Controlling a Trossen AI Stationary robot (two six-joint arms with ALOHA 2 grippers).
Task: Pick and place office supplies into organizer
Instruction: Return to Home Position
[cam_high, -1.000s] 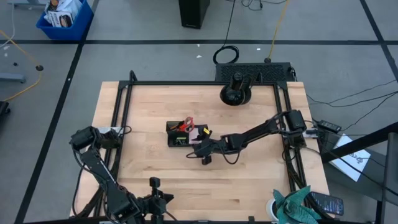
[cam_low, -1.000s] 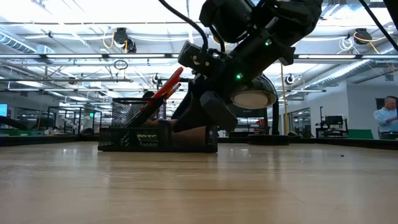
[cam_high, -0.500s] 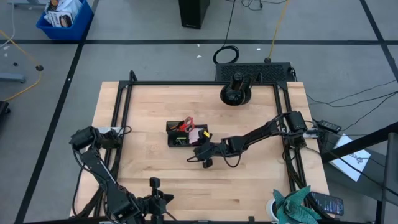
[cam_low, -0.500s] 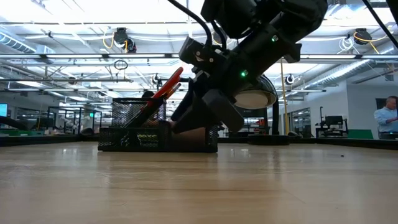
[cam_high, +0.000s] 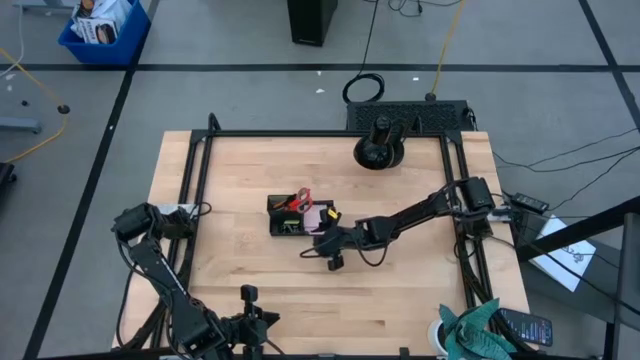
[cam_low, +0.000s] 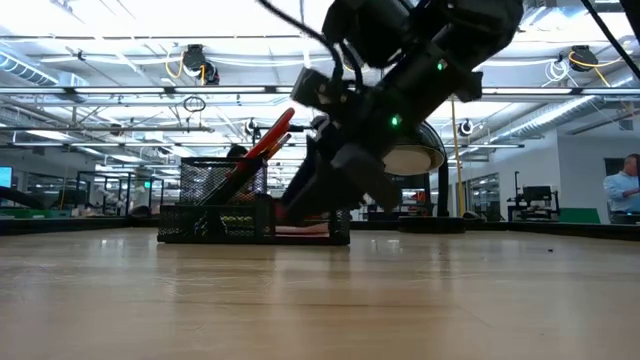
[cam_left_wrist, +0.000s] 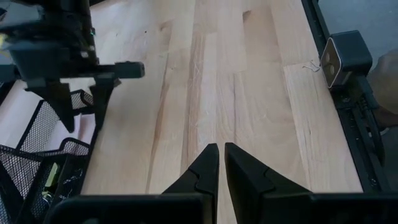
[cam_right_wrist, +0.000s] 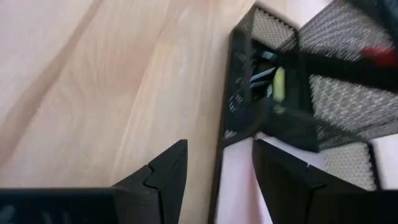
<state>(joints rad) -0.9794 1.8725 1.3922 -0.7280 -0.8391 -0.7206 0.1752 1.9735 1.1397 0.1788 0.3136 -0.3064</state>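
The black mesh organizer (cam_high: 288, 215) stands mid-table with red-handled scissors (cam_low: 265, 140) leaning up out of its tall part. A yellow-green piece (cam_right_wrist: 279, 84) lies inside it. The pink sticky-note pad (cam_high: 321, 213) lies flat and low at the organizer's right end (cam_low: 300, 231). My right gripper (cam_right_wrist: 219, 144) reaches in from the table's right, slanting down, open. One finger is outside the organizer's wall (cam_right_wrist: 224, 130) and the other is over the pad (cam_right_wrist: 239, 186). My left gripper (cam_left_wrist: 217, 146) is shut over bare wood, with the organizer (cam_left_wrist: 37, 155) to one side. My right gripper straddles the organizer's end wall and the pink pad's edge with open fingers. Whether a finger touches the pad or the wall, I cannot tell.
A round black stand with a post (cam_high: 378, 150) sits at the far edge. A teal cloth (cam_high: 470, 330) lies off the near right corner. A black frame rail (cam_high: 195, 190) runs along the table's sides. A small camera stand (cam_high: 248, 297) is at the near edge. Bare wood lies near and left.
My right gripper has tipped a little further down over the organizer's right end without travelling. In the low view the pink pad, which showed tilted and higher beside the tall mesh part, now lies flat and low.
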